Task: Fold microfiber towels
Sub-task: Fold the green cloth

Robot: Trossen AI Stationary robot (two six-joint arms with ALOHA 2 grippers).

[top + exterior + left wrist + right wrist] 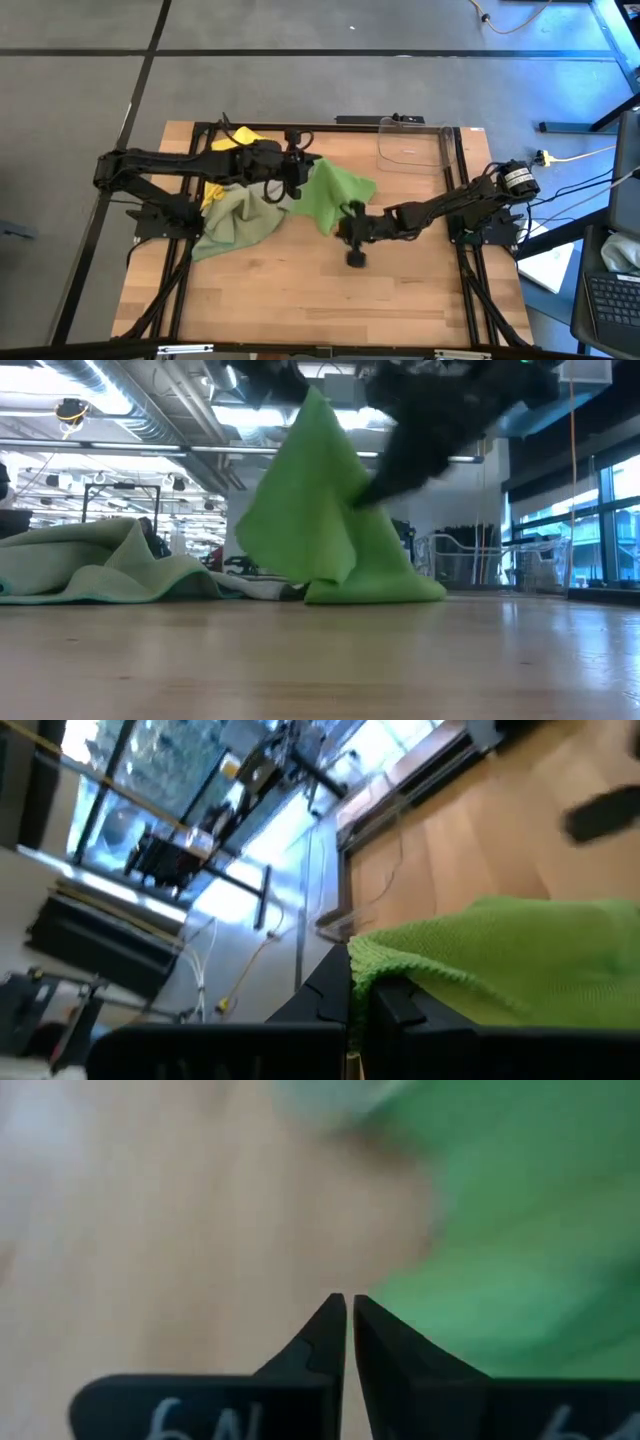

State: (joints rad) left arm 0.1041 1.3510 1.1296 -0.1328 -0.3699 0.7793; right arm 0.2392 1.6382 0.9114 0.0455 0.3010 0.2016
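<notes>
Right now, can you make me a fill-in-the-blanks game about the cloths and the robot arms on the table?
1. The left gripper has its jaws shut on the bright ____ towel.
2. The pale olive towel lies crumpled on the wooden ____.
3. The right gripper has its jaws nearly ____, with nothing between them.
4. The clear plastic bin stands at the table's ____ edge.

Missing words: green; table; shut; far

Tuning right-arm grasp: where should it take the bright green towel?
Pinch the bright green towel at its free lower edge near the right claw, coming in from the right. The left claw holds its far corner up, so the cloth drapes to the table there.
</notes>
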